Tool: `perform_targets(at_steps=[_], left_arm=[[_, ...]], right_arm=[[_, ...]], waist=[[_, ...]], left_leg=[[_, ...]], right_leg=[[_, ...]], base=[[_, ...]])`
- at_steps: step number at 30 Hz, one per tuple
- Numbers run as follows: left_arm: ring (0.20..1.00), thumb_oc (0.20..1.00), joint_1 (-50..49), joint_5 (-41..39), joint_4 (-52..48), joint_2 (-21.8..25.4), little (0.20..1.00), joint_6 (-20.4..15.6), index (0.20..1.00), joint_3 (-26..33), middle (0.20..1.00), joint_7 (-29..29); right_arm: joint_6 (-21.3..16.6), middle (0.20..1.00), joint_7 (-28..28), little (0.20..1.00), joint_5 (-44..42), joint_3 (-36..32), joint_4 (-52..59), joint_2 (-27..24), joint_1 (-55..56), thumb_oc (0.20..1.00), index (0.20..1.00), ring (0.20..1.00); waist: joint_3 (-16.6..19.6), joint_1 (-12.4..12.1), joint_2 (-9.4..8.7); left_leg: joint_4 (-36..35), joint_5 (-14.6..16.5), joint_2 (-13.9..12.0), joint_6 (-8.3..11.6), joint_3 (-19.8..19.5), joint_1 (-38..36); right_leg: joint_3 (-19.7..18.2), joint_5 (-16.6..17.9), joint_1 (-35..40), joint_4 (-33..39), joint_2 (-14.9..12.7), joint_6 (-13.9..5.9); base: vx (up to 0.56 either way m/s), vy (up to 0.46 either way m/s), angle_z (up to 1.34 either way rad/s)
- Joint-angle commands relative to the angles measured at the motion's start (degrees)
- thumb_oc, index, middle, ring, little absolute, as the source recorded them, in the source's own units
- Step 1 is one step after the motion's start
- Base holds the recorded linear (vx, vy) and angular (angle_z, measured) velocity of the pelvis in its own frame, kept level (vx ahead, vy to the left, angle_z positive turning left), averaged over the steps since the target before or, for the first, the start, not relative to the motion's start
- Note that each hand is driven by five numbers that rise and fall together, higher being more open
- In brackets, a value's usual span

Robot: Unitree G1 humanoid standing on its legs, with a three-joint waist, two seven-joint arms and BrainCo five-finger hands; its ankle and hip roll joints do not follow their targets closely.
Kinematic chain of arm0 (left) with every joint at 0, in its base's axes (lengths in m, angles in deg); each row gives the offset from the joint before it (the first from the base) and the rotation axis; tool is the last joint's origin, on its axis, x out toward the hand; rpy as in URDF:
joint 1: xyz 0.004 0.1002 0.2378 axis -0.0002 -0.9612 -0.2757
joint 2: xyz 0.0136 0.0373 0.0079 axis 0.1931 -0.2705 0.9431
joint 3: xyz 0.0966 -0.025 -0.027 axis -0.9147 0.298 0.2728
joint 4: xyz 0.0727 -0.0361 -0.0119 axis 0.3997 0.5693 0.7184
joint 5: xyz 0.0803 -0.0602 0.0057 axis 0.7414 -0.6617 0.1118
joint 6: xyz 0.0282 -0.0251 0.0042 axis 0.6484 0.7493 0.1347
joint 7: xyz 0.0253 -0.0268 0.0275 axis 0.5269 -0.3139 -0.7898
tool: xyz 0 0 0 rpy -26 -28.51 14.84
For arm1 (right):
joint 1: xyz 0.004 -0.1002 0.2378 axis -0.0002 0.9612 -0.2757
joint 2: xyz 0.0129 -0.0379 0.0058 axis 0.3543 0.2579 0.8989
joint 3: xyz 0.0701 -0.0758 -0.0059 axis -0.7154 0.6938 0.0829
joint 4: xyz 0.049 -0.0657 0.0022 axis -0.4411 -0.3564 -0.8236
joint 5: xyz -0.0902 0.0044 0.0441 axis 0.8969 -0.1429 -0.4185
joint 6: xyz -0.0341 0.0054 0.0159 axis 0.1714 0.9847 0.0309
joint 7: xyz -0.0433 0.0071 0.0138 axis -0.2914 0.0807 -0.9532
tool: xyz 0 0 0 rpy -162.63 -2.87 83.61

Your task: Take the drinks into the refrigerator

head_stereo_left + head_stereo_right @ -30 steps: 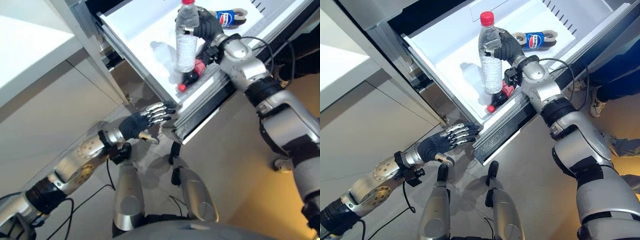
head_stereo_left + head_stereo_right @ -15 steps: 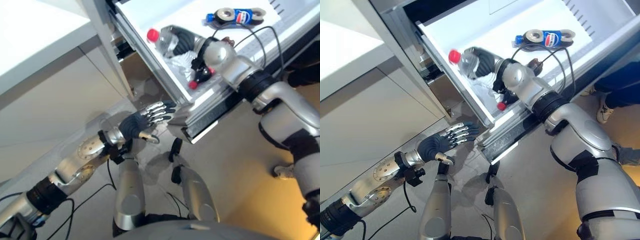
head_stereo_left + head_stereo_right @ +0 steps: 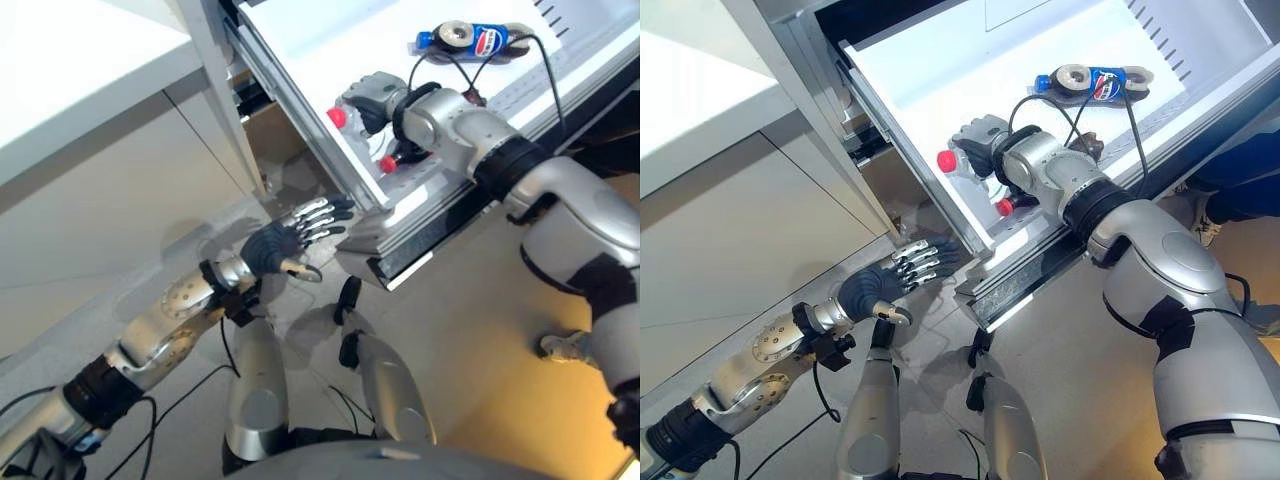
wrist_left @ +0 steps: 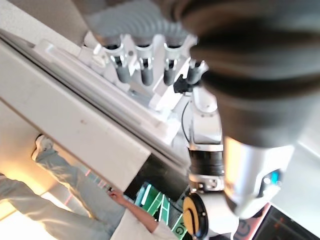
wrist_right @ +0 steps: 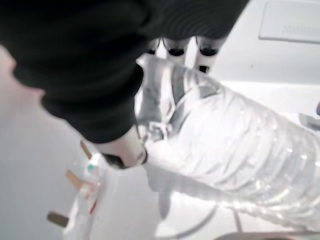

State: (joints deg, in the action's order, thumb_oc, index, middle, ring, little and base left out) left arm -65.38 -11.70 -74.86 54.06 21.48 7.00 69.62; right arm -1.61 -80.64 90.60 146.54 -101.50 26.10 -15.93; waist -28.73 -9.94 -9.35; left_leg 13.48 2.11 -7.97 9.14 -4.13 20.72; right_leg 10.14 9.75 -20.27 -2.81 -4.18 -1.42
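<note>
So the white fridge drawer (image 3: 910,75) is pulled out. Right hand (image 3: 985,140) is inside it, curled around a clear water bottle (image 5: 220,135) lying sideways, red cap (image 3: 947,160) toward the drawer's front-left wall. Left hand (image 3: 885,285) rests straight-fingered against its front corner. A blue-label cola bottle (image 3: 1090,82) lies at the drawer's back.

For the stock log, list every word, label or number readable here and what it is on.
Blue bottle lying in the drawer: has a label, print too small to read.
Water bottle in the right hand: no print legible.
No other text can be read.
</note>
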Motion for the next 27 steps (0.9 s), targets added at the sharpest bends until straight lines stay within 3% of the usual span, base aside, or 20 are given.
perform_targets(at_steps=[1,13,17,18,27], left_arm=[[1.000,1.000,-3.99,2.50,-9.41,0.11,1.000,-1.66,1.000,3.67,1.000,0.18],[1.000,1.000,-3.84,3.13,-9.44,-1.28,1.000,-1.15,1.000,4.22,1.000,0.01],[1.000,1.000,-3.43,3.02,-9.20,-1.56,1.000,-1.13,1.000,4.03,1.000,-0.05],[1.000,1.000,-3.16,2.97,-9.09,-1.70,1.000,-0.99,1.000,3.90,1.000,0.03],[1.000,1.000,-2.39,2.81,-8.68,-1.53,1.000,-0.80,1.000,4.01,1.000,0.63]], right_arm=[[-1.36,0.200,-0.52,0.200,3.20,2.20,1.95,-1.24,-5.67,0.200,0.200,0.200],[-0.50,0.200,-1.20,0.200,16.70,5.19,-3.02,-2.12,-6.03,0.200,0.200,0.200],[-0.44,0.200,-1.20,0.200,16.66,5.10,-3.53,-1.85,-6.09,0.200,0.200,0.200],[-0.34,1.000,-1.03,1.000,16.72,5.12,-3.77,-1.30,-6.27,1.000,1.000,1.000],[-0.08,1.000,-0.79,1.000,14.48,4.52,-5.48,-0.59,-6.18,1.000,1.000,1.000]], waist=[[-1.06,-0.34,0.28],[-1.06,-0.16,0.10],[-1.06,-0.22,0.12],[-1.06,-0.29,0.07],[-1.06,-0.64,0.14]], left_leg=[[-13.08,-2.31,3.98,-9.77,0.52,-8.51],[-13.44,-2.20,4.16,-9.92,0.42,-8.56],[-13.42,-2.18,4.29,-9.92,0.34,-8.61],[-13.49,-2.14,4.35,-9.88,0.32,-8.76],[-13.23,-1.98,4.54,-9.82,0.29,-9.75]], right_leg=[[0.77,-8.93,0.19,-12.16,1.09,-3.76],[0.80,-8.78,0.33,-11.56,0.95,-3.83],[0.84,-8.74,0.46,-11.44,0.90,-3.81],[0.87,-8.78,0.68,-11.31,0.86,-3.80],[0.71,-8.79,2.14,-11.08,0.45,-3.67]], base=[[0.00,0.000,0.00],[0.00,0.000,0.00],[0.00,0.000,0.00],[0.00,0.000,0.00],[0.00,0.000,0.00]])
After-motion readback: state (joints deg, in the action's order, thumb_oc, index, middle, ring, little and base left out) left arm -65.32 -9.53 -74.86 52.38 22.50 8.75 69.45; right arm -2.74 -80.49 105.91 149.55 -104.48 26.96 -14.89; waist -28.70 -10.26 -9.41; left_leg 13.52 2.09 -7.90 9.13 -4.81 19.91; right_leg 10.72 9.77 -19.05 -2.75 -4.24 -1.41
